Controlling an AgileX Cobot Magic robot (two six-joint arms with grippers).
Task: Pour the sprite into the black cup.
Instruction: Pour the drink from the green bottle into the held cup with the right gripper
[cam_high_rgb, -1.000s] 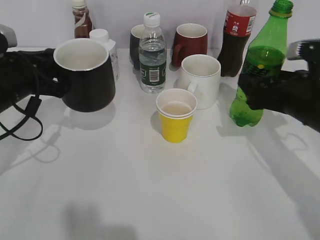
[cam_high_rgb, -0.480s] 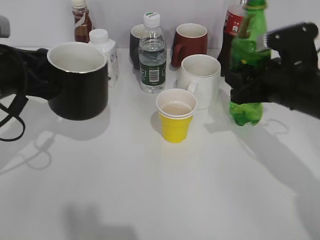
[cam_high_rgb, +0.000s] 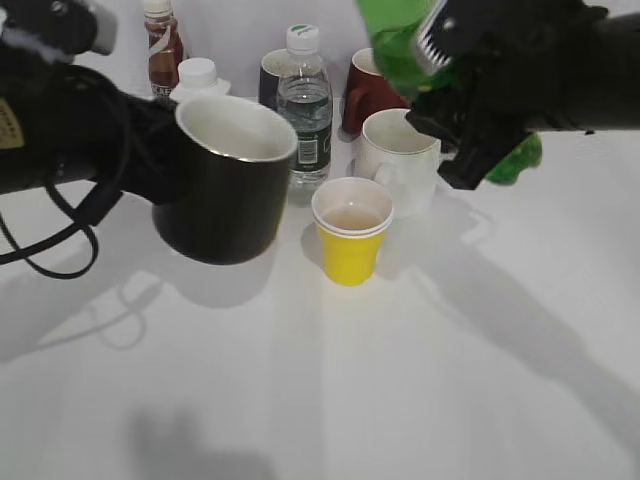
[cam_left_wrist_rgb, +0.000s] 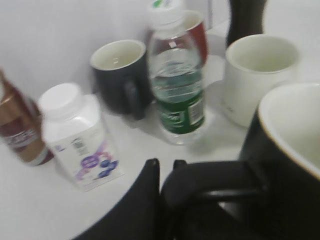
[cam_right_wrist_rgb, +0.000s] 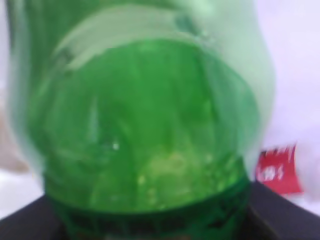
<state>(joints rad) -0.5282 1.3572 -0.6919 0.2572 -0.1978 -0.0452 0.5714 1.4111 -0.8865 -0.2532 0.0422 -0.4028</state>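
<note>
Overhead at one o'clock, the right gripper (cam_high_rgb: 470, 110) clamps the tilted sprite (cam_high_rgb: 395, 45). At nine o'clock the left gripper (cam_high_rgb: 150, 165) grips the lifted black cup (cam_high_rgb: 225, 185); a yellow cup (cam_high_rgb: 351, 232) and white mug (cam_high_rgb: 400, 160) sit between

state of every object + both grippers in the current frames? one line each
sprite: lifted, tilted, held by right gripper
black cup: lifted off table, tilted, empty, held by left gripper
yellow cup: upright on table
white mug: upright, empty
water bottle: upright, capped
dark mug: upright, empty
red mug: upright
white pill bottle: upright, capped
</note>
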